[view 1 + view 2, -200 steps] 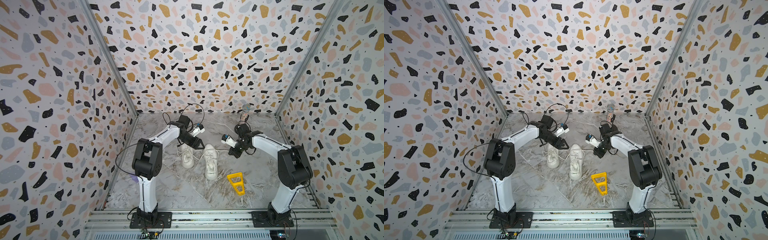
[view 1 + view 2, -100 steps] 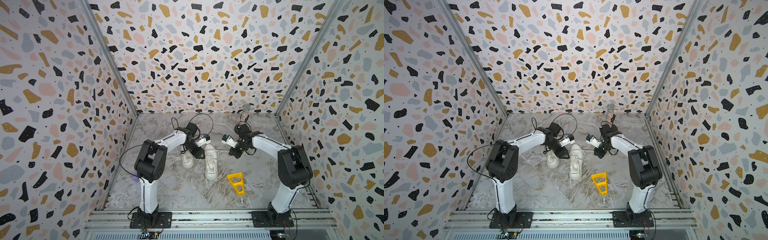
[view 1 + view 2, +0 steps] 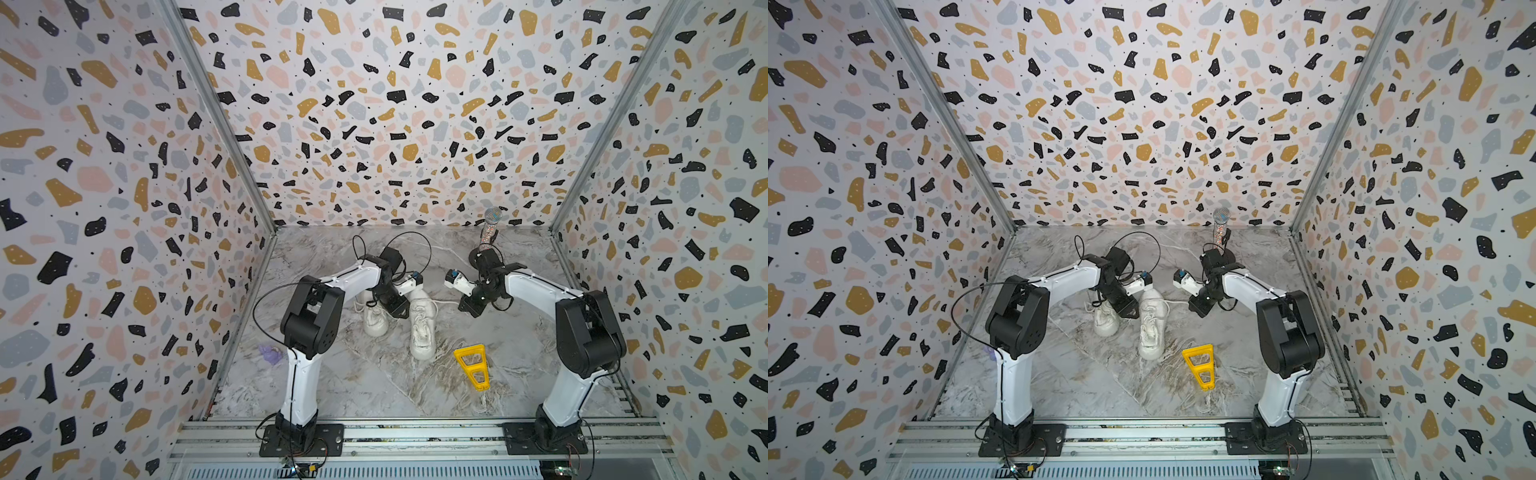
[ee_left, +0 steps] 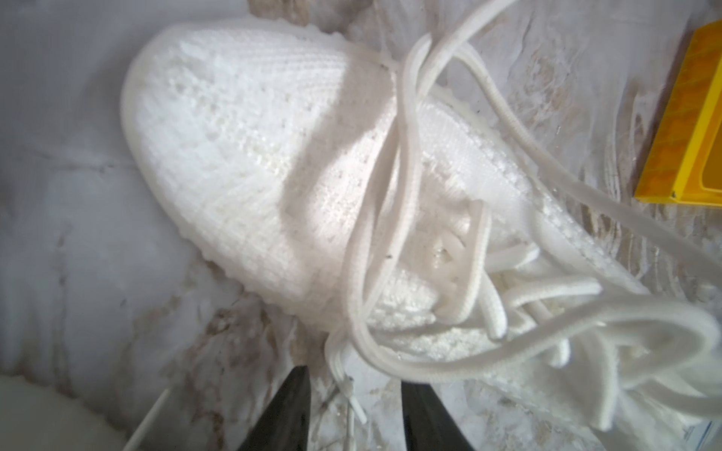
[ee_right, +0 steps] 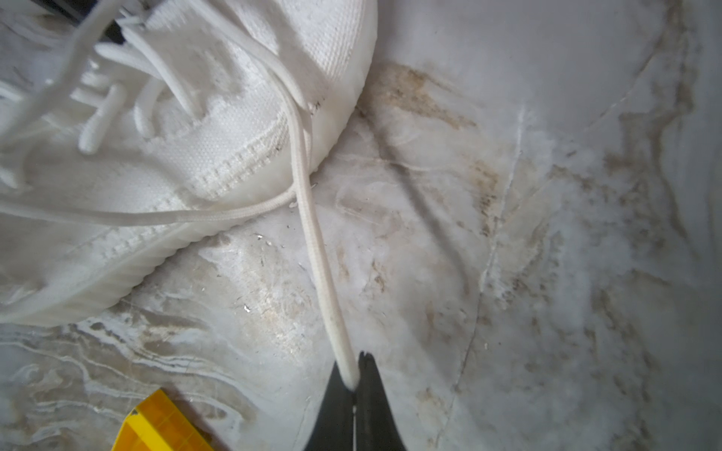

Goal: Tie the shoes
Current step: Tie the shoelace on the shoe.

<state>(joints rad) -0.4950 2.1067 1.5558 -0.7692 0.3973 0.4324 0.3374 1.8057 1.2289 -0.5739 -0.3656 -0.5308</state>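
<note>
Shows the left-hand shoe [image 3: 376, 322] and the right-hand shoe [image 3: 422, 330], both white knit, side by side on their soles in the middle of the marbled floor [image 3: 374, 386]. Shows loose white laces [image 4: 394, 164] looped over the right-hand shoe's toe and spilling onto the floor. Pinches one lace [image 5: 314, 242] in the right gripper [image 5: 351, 375], fingertips pressed together on it, the cord running straight from the shoe's side. Holds the left gripper [image 4: 353, 380] low between the two shoes, jaws apart, a thin lace tip [image 4: 355, 408] lying in the gap with floor showing on either side of it. Shows, farther out, a yellow plastic wedge [image 3: 468, 353] near the right-hand shoe, a glittery microphone [image 3: 492, 216] at the floor's far edge, a purple scrap [image 3: 270, 353] at its left edge.
</note>
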